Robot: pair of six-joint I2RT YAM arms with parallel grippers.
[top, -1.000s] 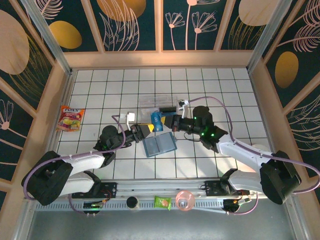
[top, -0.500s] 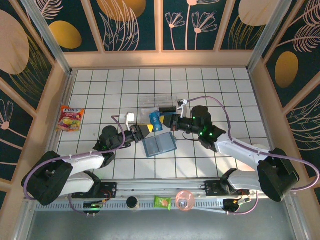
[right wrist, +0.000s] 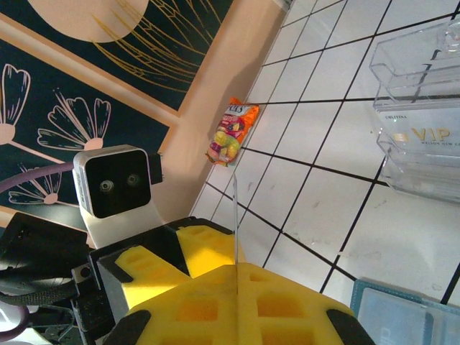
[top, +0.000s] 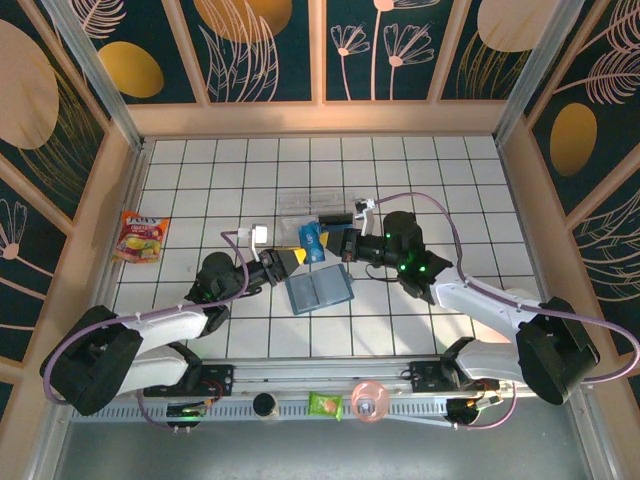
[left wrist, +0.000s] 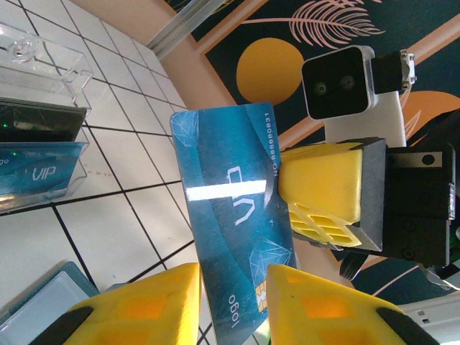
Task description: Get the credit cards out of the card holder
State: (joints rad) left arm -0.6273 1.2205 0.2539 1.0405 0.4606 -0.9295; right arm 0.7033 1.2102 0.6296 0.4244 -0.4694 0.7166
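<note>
A bright blue credit card (top: 314, 241) (left wrist: 230, 215) stands on edge above the table between the two grippers. My right gripper (top: 337, 245) (right wrist: 237, 277) is shut on one side of it, and the card shows there as a thin edge (right wrist: 236, 208). My left gripper (top: 296, 260) (left wrist: 233, 305) is open, its yellow fingers (left wrist: 136, 309) apart on either side of the card's lower end. The teal card holder (top: 319, 289) lies open flat on the tiles just below them, and its corner (left wrist: 32, 305) (right wrist: 402, 316) shows in both wrist views.
A clear plastic tray (top: 315, 208) (left wrist: 39, 68) (right wrist: 424, 108) behind the grippers holds a blue VIP card (left wrist: 36, 172) and a black rectangle (left wrist: 36, 122). A snack packet (top: 140, 236) (right wrist: 231, 133) lies at the left wall. Small items (top: 325, 405) sit on the front rail.
My right gripper has edged a little to the left, taking the blue card with it. The left arm and the card holder have stayed put.
</note>
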